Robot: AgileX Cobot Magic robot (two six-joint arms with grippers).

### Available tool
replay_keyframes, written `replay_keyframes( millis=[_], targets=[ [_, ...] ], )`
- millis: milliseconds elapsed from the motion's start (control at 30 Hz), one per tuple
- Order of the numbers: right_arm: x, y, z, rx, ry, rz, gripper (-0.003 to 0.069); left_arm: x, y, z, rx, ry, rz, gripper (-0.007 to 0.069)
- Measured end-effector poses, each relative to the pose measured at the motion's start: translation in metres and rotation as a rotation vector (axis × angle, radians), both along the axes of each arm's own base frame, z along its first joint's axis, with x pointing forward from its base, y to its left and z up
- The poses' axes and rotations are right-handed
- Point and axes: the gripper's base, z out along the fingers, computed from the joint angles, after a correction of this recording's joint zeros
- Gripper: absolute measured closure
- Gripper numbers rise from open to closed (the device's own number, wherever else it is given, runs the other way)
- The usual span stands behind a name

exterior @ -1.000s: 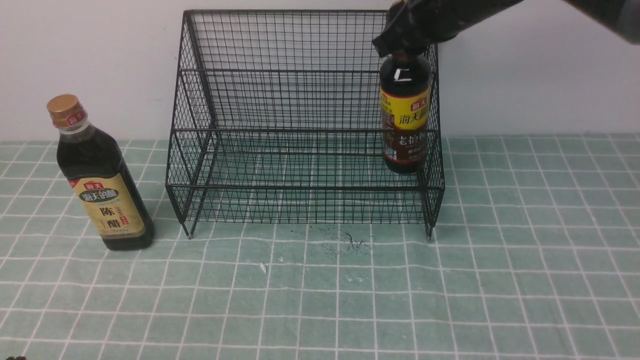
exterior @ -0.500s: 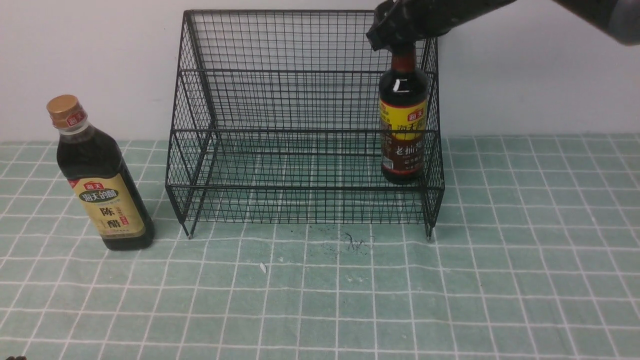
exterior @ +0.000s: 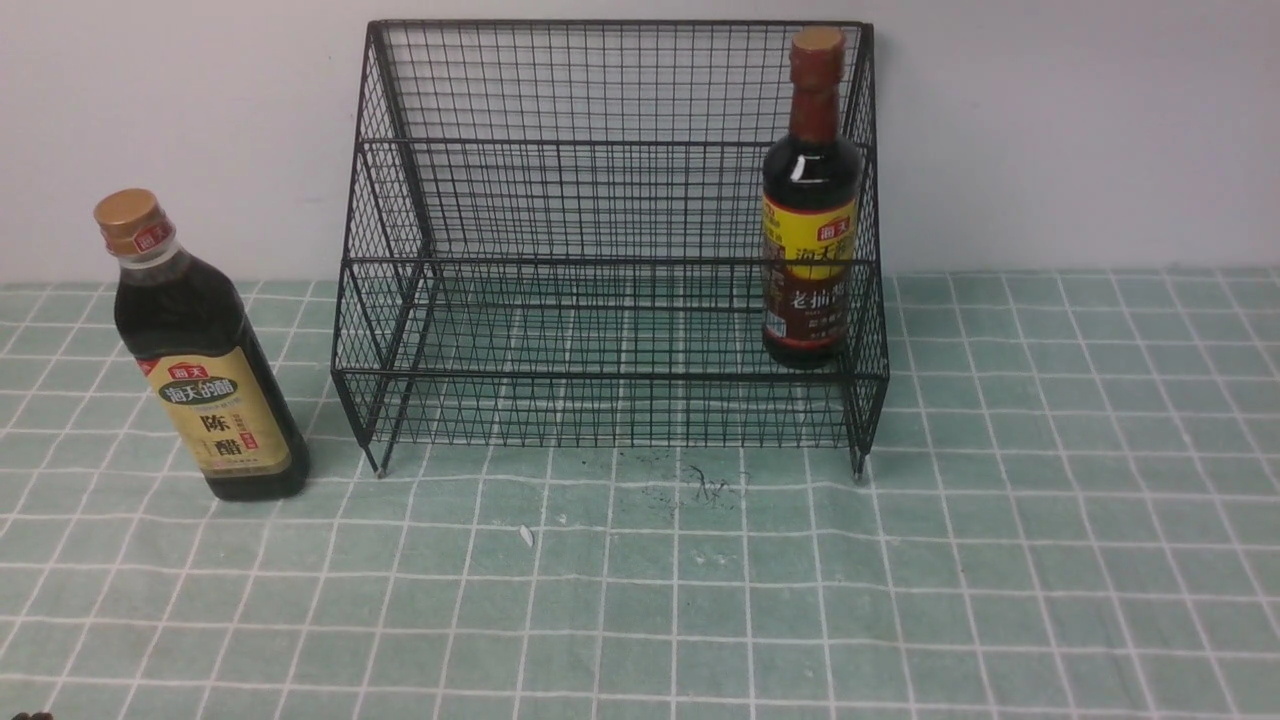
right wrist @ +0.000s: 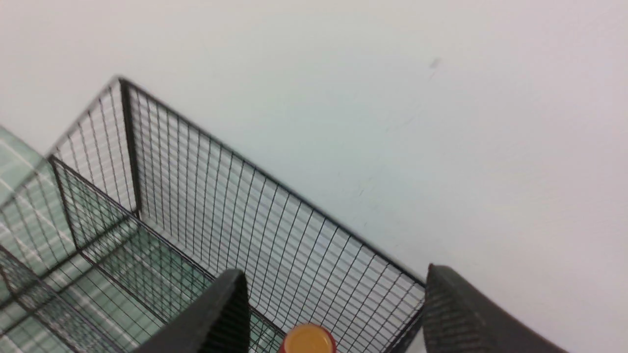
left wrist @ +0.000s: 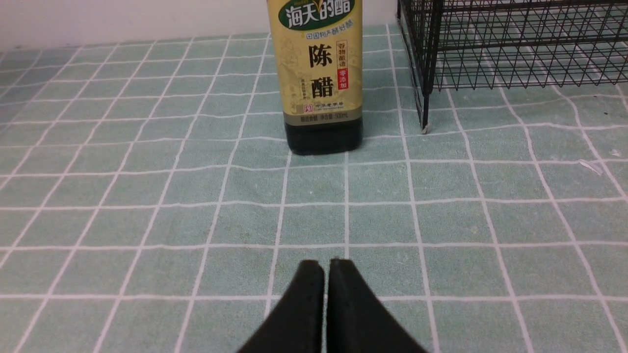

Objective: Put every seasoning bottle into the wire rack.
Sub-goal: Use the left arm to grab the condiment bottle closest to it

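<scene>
The slim long-necked bottle with the yellow-red label stands upright on the lower shelf at the right end of the black wire rack. Its cap shows below my right gripper, which is open, empty and above the bottle, out of the front view. The broad bottle with gold cap and beige label stands on the cloth left of the rack. It faces my left gripper, which is shut, empty and low over the cloth some way in front of that bottle.
A green checked cloth covers the table. A white wall rises right behind the rack. The rack's front left leg stands close beside the broad bottle. A small white scrap and dark specks lie in front of the rack.
My right gripper has let go of the slim bottle's neck and risen up out of the front view. The bottle settled from hanging onto the shelf. The left side has not moved.
</scene>
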Motion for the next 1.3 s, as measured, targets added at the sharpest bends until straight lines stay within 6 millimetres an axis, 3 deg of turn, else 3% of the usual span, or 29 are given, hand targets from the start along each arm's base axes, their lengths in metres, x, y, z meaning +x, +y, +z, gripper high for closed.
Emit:
replay_keyframes(
  millis=[133,300,367,533,700,867,1033,1300],
  targets=[
    [-0.06,-0.03,0.037,0.063,0.021,-0.055,0.038,0.0,0.0,0.0,0.0,0.0,0.0,0.0631],
    [-0.122,-0.063,0.049,0.092,0.111,-0.146,0.0627,0.0,0.0,0.0,0.0,0.0,0.0,0.0631],
    [-0.137,-0.069,0.047,0.1,0.123,-0.151,0.065,0.0,0.0,0.0,0.0,0.0,0.0,0.0631],
    [-0.186,-0.09,0.015,0.205,0.105,-0.166,0.0671,0.0,0.0,0.0,0.0,0.0,0.0,0.0631],
    [-0.224,-0.108,-0.025,0.374,-0.067,-0.158,0.0672,0.0,0.0,0.0,0.0,0.0,0.0,0.0631],
    [-0.248,-0.116,-0.06,0.482,-0.227,-0.112,0.0672,0.0,0.0,0.0,0.0,0.0,0.0,0.0631],
    [-0.262,-0.121,-0.081,0.542,-0.342,-0.073,0.0673,0.0,0.0,0.0,0.0,0.0,0.0,0.0631],
    [-0.26,-0.12,-0.102,0.502,-0.315,-0.083,0.0673,0.0,0.0,0.0,0.0,0.0,0.0,0.0631]
  ],
)
